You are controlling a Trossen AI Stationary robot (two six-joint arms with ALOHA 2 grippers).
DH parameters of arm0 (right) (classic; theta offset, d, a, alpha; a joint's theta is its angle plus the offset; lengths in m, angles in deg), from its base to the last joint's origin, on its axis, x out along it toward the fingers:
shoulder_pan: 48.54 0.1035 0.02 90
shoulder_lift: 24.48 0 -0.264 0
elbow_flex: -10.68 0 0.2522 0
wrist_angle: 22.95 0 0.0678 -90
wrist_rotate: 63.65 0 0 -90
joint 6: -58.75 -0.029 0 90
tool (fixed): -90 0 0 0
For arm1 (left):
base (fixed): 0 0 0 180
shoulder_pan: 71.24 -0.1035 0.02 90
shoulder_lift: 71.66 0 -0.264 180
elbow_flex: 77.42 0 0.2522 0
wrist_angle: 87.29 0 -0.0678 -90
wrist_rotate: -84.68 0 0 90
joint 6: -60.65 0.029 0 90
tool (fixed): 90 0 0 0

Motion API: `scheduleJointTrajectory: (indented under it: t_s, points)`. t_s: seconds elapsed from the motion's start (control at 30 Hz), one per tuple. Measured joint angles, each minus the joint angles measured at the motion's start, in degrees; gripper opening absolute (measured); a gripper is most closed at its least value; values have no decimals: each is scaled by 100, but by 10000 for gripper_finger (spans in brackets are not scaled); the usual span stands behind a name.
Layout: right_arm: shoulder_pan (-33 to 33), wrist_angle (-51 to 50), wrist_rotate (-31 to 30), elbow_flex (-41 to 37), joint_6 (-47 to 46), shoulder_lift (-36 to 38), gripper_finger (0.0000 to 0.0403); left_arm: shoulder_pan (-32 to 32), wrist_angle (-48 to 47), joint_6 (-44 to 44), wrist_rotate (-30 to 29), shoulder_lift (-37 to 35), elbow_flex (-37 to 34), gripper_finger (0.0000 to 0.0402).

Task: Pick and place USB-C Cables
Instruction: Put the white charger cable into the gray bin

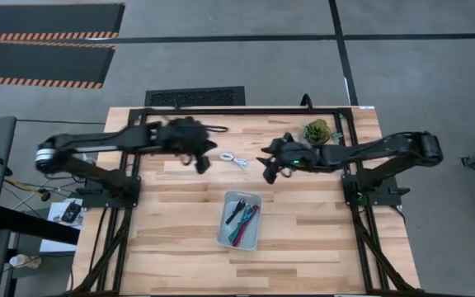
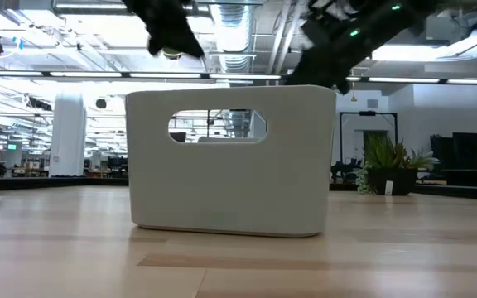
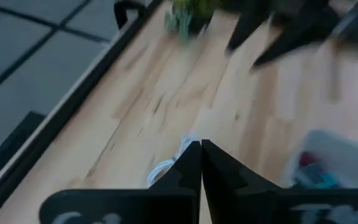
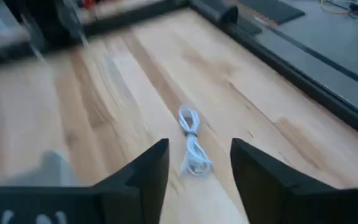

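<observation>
Table: a light wooden table [image 1: 303,239] made of butcher-block planks, with a black metal frame around it; both arms stand on this frame.
Floor: grey concrete around the table, with dark mats edged in orange-and-black hazard stripes [image 1: 44,35] at the far left and black lines across it.
Room: in the low view a large open hall lies behind the table, with ceiling ducts, strip lights, white columns and dark machines far away.
Plant: a small green leafy plant in a dark pot [image 1: 317,130] stands near the far right corner of the table.
Tray: a pale grey rectangular plastic tray [image 1: 224,233] with a cut-out handle sits at the middle of the table, toward the near edge.
Cables in tray: the black cable [image 1: 233,210], the magenta-red cable [image 1: 246,220] and the teal-blue cable [image 1: 239,237] lie together inside it.
White cable: the thin white coiled USB-C cable [image 1: 236,160] lies on the bare wood, beyond the tray and between the two grippers.
Left gripper: the dark left gripper [image 1: 202,162] hangs just left of the white cable; its jaws are clenched together with nothing between them.
Right gripper: the dark right gripper [image 1: 269,171] hangs to the right of the white cable; its jaws are released and stand apart, and the cable shows in the gap ahead of them in the right wrist view.
Writing: no brand, label or text can be read anywhere.
</observation>
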Motion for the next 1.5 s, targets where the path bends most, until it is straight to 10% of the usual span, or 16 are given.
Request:
scheduleJointTrajectory:
  t_s: [0.63, 1.5]
  points:
    - [-413, -1624, 13, 2859, 843, -3064, 284, 1542, -1697, -2155, -1080, -1584, -64, 206]
    - [-760, -2666, 651, 3679, 494, -3971, 284, 2539, -1892, -2703, -2090, -1444, -64, 217]
